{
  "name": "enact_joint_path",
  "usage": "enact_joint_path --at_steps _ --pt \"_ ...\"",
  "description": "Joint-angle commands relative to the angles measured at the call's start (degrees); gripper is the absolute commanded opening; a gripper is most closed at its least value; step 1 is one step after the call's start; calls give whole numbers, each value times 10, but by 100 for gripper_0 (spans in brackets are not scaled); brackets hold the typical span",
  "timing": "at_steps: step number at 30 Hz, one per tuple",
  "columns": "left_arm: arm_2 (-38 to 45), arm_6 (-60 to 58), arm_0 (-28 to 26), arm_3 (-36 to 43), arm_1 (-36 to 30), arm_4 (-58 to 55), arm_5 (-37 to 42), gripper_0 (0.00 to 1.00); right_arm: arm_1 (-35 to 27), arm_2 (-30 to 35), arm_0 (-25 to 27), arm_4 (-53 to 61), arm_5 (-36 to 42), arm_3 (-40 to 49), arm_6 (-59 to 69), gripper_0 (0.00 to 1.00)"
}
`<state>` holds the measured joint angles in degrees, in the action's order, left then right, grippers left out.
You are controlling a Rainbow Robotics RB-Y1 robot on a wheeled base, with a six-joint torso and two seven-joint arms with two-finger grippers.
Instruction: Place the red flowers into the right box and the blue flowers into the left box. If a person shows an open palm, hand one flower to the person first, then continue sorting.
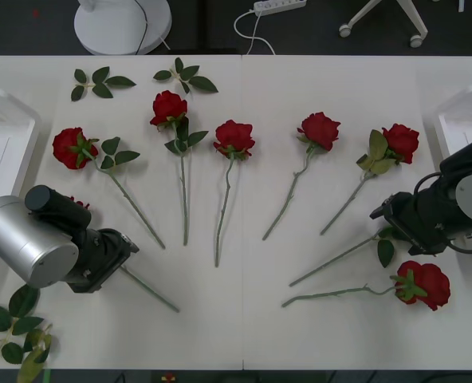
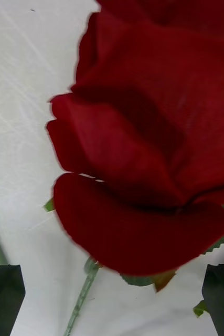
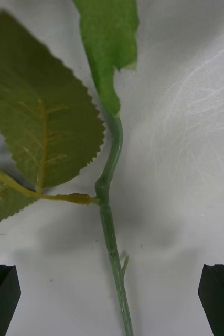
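Red roses (image 1: 234, 137) lie spread in a fan over the white surface (image 1: 244, 327), blooms toward the far edge and stems pointing toward the robot. One more rose (image 1: 422, 283) lies at the near right, its stem running leftward. The right gripper (image 2: 112, 302) hovers just above a red bloom (image 2: 153, 147), its black fingers (image 2: 4, 299) wide apart on either side and touching nothing. The right box (image 1: 467, 120) sits at the right edge of the surface, beyond the right arm. The left gripper (image 3: 112, 302) is low at the near left, fingers apart, a thin green stem (image 3: 112, 210) running between them with a serrated leaf (image 3: 38, 115) to one side. The left box (image 1: 3, 144) sits at the left edge. Loose leaf sprigs (image 1: 99, 81) lie at the far left and the near left corner.
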<state>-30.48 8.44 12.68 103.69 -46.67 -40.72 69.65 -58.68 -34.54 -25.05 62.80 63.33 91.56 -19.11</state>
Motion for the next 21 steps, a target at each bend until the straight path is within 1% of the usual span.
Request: enact_joint_path --at_steps 1,7,21 --pt "-10 50 28 -29 19 0 -7 100 15 -15 22 -10 -32 -4 -43 100" --pt "-23 60 34 -56 31 6 -20 100 32 -15 27 -18 -34 -21 -51 100" --pt "-33 79 33 -70 32 5 -23 100 59 -23 29 -29 -44 -38 -60 100"
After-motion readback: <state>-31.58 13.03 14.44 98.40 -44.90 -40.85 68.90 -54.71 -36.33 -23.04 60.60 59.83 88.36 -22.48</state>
